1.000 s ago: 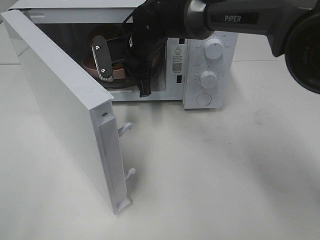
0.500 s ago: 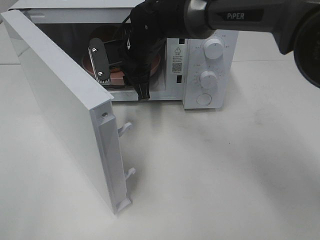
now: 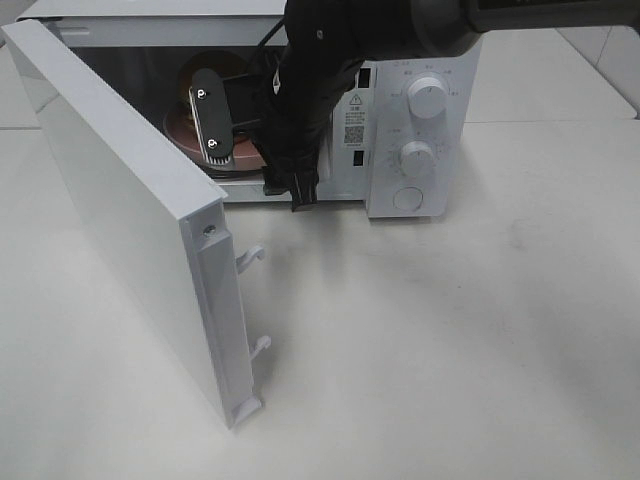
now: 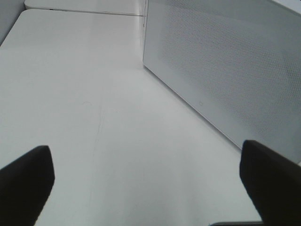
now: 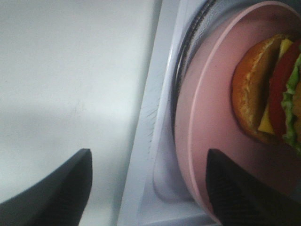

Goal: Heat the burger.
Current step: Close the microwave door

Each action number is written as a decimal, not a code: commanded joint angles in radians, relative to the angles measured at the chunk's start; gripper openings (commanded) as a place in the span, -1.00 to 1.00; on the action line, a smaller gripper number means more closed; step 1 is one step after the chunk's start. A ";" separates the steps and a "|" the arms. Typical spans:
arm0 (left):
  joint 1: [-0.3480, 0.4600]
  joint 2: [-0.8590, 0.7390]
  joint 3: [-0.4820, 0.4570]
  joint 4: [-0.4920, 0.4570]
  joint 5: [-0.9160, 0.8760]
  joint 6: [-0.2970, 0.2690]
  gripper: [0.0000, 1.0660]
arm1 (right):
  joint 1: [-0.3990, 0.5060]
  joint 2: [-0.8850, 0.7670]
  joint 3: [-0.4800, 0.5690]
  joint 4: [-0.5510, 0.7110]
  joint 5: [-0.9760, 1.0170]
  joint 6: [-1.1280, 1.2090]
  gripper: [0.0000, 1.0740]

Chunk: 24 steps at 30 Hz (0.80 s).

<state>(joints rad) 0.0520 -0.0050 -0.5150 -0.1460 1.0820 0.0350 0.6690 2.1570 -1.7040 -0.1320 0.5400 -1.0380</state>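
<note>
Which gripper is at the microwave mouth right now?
The right gripper: its open jaws frame the microwave sill and the pink plate holding the burger. The left gripper faces the table and a grey panel.

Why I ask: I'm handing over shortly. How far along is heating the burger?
Done: the burger sits on its pink plate inside the microwave. In hand: the right gripper is at its mouth, jaws open, gripping nothing; the left gripper hangs open over the table. Left: shutting the open door and setting the dials.
</note>
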 commanded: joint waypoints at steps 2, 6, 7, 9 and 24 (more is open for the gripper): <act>0.004 -0.015 -0.001 0.002 -0.013 0.000 0.87 | 0.003 -0.046 0.052 0.007 -0.021 -0.003 0.28; 0.004 -0.015 -0.001 0.002 -0.013 0.000 0.87 | 0.000 -0.111 0.143 0.007 -0.046 0.010 0.30; 0.004 -0.015 -0.001 0.002 -0.013 0.000 0.87 | 0.000 -0.111 0.143 0.007 -0.046 0.010 0.30; 0.004 -0.015 -0.001 0.002 -0.013 0.000 0.87 | 0.000 -0.137 0.176 0.006 -0.062 0.027 0.34; 0.004 -0.015 -0.001 0.002 -0.013 0.000 0.87 | -0.024 -0.365 0.421 -0.023 -0.112 0.130 0.45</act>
<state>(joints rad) 0.0520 -0.0050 -0.5150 -0.1460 1.0820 0.0350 0.6470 1.8110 -1.2900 -0.1510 0.4380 -0.9210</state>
